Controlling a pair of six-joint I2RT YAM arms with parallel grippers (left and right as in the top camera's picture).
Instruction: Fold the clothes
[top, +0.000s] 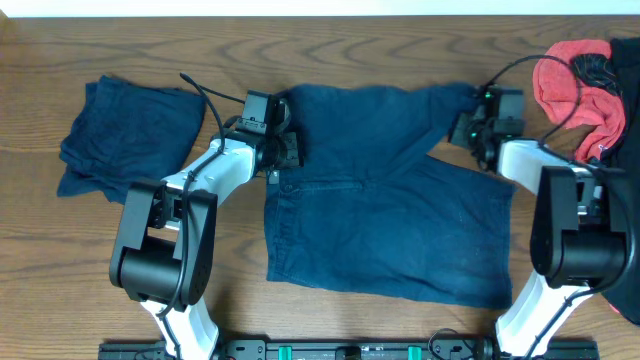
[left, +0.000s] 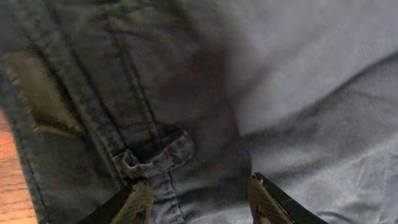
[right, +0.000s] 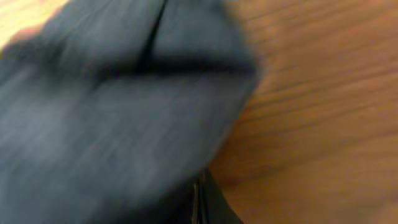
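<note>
Dark navy shorts (top: 385, 195) lie spread in the middle of the table, one leg pulled up toward the far right. My left gripper (top: 288, 150) is open over the waistband at the shorts' left edge; the left wrist view shows a belt loop (left: 152, 158) between its fingers (left: 198, 200). My right gripper (top: 465, 125) is shut on the shorts' far right corner; in the right wrist view the fabric (right: 112, 112) is pinched in the closed fingers (right: 199, 199) and blurred.
A folded dark blue garment (top: 125, 130) lies at the far left. A red garment (top: 580, 90) with black cloth sits at the far right edge. Wooden tabletop (top: 380, 50) surrounds the shorts.
</note>
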